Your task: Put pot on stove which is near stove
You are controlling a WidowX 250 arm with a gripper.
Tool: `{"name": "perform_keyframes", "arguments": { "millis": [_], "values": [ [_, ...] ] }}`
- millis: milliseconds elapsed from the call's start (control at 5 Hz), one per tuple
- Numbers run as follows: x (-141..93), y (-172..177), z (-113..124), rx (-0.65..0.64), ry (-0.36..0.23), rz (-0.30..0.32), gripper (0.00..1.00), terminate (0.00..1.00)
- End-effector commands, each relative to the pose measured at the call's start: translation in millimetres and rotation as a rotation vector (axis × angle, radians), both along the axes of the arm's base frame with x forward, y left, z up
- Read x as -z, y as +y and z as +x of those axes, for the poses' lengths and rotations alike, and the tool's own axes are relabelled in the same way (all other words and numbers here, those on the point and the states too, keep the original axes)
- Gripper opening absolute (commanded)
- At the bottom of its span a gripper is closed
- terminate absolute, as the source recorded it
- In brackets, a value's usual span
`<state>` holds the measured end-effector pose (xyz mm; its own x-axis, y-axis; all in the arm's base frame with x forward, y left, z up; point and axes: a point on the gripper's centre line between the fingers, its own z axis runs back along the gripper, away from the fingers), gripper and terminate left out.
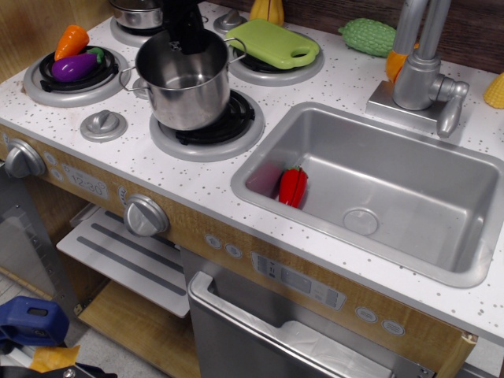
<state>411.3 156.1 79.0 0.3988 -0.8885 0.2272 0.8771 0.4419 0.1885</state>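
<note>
The shiny steel pot (183,83) stands upright over the back-left part of the front stove burner (224,130), a silver ring with a black coil. I cannot tell whether its base touches the coil or hangs just above it. My black gripper (187,33) comes down from the top edge and is shut on the pot's far rim. One wire handle points left and the other points back right. The pot looks empty.
The left burner (35,83) holds a purple eggplant (75,66) and an orange carrot (71,38). A green cutting board (272,43) lies on the back burner. A shallower steel pot (135,11) is behind. A grey knob (102,124) sits left. The sink (441,244) holds a red pepper (292,187).
</note>
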Motion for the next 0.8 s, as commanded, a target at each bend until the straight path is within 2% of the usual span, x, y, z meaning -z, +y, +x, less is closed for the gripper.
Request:
{"name": "perform_keyframes", "arguments": {
  "millis": [0,200,600],
  "values": [
    [-22.3,8.4,8.2,-0.029,-0.066,0.002,0.0,0.0],
    [-20.1,5.9,6.2,-0.044,-0.087,0.0,1.0,0.0],
    [-20.1,5.9,6.2,-0.044,-0.087,0.0,1.0,0.0]
  ]
}}
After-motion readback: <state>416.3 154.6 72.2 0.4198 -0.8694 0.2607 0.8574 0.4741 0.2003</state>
